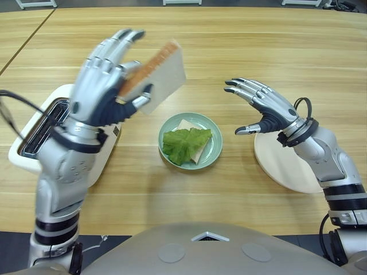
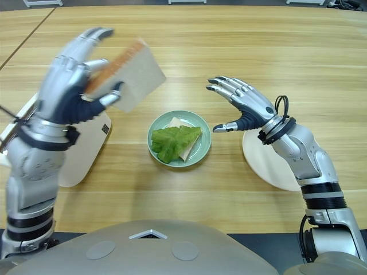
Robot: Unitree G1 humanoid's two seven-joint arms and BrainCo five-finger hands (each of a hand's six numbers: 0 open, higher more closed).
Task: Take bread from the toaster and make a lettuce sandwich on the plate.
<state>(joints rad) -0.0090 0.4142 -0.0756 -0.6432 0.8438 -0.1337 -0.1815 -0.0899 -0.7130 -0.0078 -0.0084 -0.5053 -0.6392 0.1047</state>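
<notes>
My left hand (image 1: 106, 86) is raised above the table and gripping a slice of bread (image 1: 163, 74) with a brown crust, held tilted up and to the left of the plate. The white toaster (image 1: 34, 134) lies at the left, partly hidden behind my left arm. A green plate (image 1: 213, 146) sits in the middle, holding a bread slice (image 1: 198, 153) with a lettuce leaf (image 1: 183, 143) on top. My right hand (image 1: 261, 106) hovers open to the right of the plate, fingers spread, holding nothing.
A round white board or plate (image 1: 281, 163) lies under my right wrist at the right. The wooden table (image 1: 246, 46) stretches bare behind the plate. A black cable (image 1: 11, 114) runs by the toaster at the far left.
</notes>
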